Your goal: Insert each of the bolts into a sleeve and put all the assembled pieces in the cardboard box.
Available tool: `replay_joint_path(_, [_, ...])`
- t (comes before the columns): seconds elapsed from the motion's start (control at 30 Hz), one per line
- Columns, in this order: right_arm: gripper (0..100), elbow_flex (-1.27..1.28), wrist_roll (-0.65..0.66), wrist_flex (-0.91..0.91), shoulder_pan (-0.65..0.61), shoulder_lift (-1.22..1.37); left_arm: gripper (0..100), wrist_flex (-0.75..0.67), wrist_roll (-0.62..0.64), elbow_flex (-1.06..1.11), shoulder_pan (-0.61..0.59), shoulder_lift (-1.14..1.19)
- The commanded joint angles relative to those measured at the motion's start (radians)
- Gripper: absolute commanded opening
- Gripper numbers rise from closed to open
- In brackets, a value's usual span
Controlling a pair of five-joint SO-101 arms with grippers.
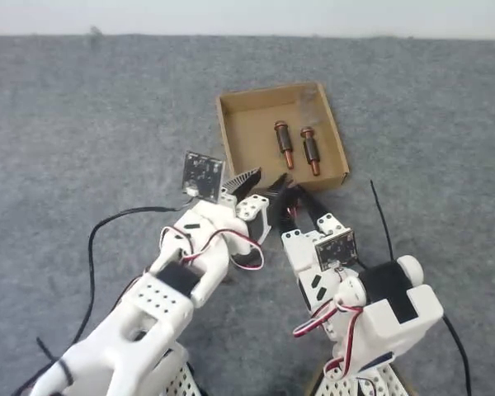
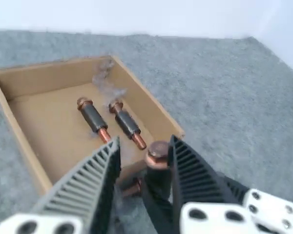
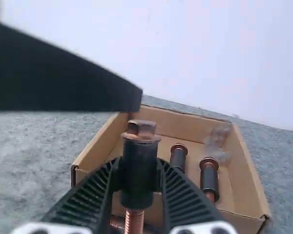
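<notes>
You are looking at a robotics lab bench, or a hobby workshop of the same kind. The tabletop [image 1: 82, 124] is covered with grey felt-like carpet and ends at a bare white wall [image 3: 210, 48]. The left arm [image 1: 148, 318] and the right arm [image 1: 384, 320] are white plastic with open screw holes, a loose black cable [image 1: 91, 264] and a bare camera board [image 1: 203, 172]. Bolts [image 1: 280, 127] in sleeves [image 1: 283, 142] lie in a plain cardboard box [image 1: 252, 144].
</notes>
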Motion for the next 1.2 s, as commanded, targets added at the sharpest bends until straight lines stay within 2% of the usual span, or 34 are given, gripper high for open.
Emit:
replay_joint_path(0.0, [0.6, -0.029, 0.009, -0.004, 0.018, -0.045, 15, -0.012, 0.011, 0.01, -0.008, -0.107])
replay_joint_path(0.13, [0.6, -0.031, 0.009, -0.002, 0.038, -0.045, 15, -0.011, 0.011, 0.036, -0.012, -0.15])
replay_joint_path(0.3, [0.6, -0.031, 0.009, -0.002, 0.039, -0.044, 15, -0.011, 0.011, 0.041, -0.127, -0.157])
replay_joint_path(0.5, [0.6, -0.037, 0.009, 0.031, 0.041, -0.045, 1, 0.054, 0.011, 0.041, -0.272, -0.163])
replay_joint_path(0.97, [0.6, -0.037, 0.012, 0.031, 0.056, -0.045, 1, 0.362, 0.005, 0.045, -0.661, -0.164])
replay_joint_path(1.07, [0.6, -0.04, 0.012, 0.031, 0.056, -0.045, 1, 0.373, 0.003, 0.09, -0.718, -0.164])
replay_joint_path(1.17, [0.6, -0.041, 0.014, 0.031, 0.056, -0.045, 1, 0.371, -0.069, 0.134, -0.73, -0.164])
